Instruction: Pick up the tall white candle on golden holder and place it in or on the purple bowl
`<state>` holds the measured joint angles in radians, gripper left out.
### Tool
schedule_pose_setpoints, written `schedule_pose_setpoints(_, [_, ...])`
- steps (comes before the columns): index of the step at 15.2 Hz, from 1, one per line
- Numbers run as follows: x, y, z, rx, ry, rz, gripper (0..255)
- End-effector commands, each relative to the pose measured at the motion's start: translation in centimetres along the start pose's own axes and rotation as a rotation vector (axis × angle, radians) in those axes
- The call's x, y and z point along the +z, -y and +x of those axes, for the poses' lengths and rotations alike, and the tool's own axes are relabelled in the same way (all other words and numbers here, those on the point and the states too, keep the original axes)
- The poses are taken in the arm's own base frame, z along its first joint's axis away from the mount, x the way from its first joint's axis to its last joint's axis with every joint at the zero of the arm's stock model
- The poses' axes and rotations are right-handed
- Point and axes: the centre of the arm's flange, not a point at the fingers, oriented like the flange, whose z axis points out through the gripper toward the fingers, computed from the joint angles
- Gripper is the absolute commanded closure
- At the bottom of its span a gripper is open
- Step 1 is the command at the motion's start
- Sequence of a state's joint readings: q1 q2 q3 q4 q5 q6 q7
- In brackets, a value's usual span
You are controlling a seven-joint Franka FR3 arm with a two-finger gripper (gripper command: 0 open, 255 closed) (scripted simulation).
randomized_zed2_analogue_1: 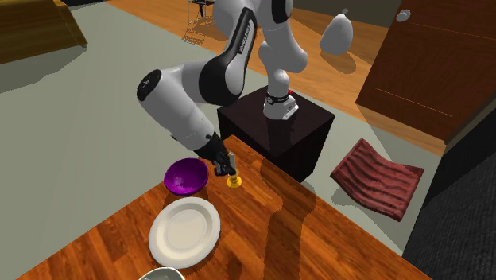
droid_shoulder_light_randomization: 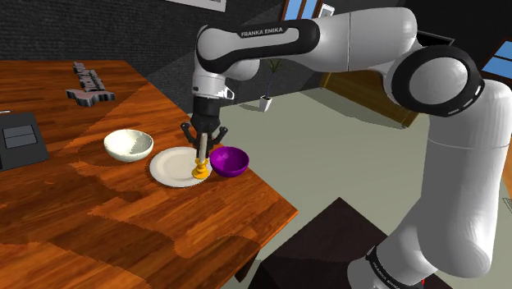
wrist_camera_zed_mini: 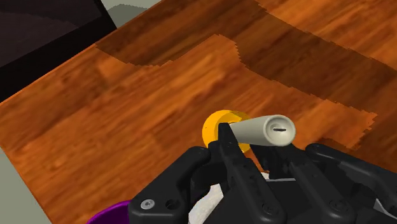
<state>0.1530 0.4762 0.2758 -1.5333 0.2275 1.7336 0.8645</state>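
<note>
Candle (droid_shoulder_light_randomization: 201, 156) gripped by hand (droid_shoulder_light_randomization: 201, 143), frame centre; bowl (droid_shoulder_light_randomization: 229, 160) beside, near table (droid_shoulder_light_randomization: 98, 238) edge; open table surface shown by wrist view.

Candle (droid_shoulder_light_randomization: 201, 162) on the table (droid_shoulder_light_randomization: 98, 222), beside the bowl (droid_shoulder_light_randomization: 229, 160) and plate (droid_shoulder_light_randomization: 174, 167) — near the edge

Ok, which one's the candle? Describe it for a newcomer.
On the wooden table, look near the edge by the robot's stand, where a white plate and a purple bowl sit. Beside them stands the candle: the only tall, slim pale stick, on a golden holder, in the gripper.
</note>
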Motion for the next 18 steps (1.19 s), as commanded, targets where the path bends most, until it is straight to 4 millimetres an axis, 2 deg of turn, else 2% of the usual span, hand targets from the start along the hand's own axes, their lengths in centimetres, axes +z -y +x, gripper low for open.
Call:
schedule_pose_setpoints(1, [-0.8,-1.4,1.9,-0.001,0.000,-0.001,255])
schedule_pose_setpoints(15, [-7.6,-11.7,15.6,-0.001,0.000,-0.001,255])
schedule_pose_setpoints(16, [-8.0,-12.1,16.3,-0.001,0.000,-0.001,255])
schedule_pose_setpoints(18, [-7.0,-12.2,16.7,-0.001,0.000,-0.001,255])
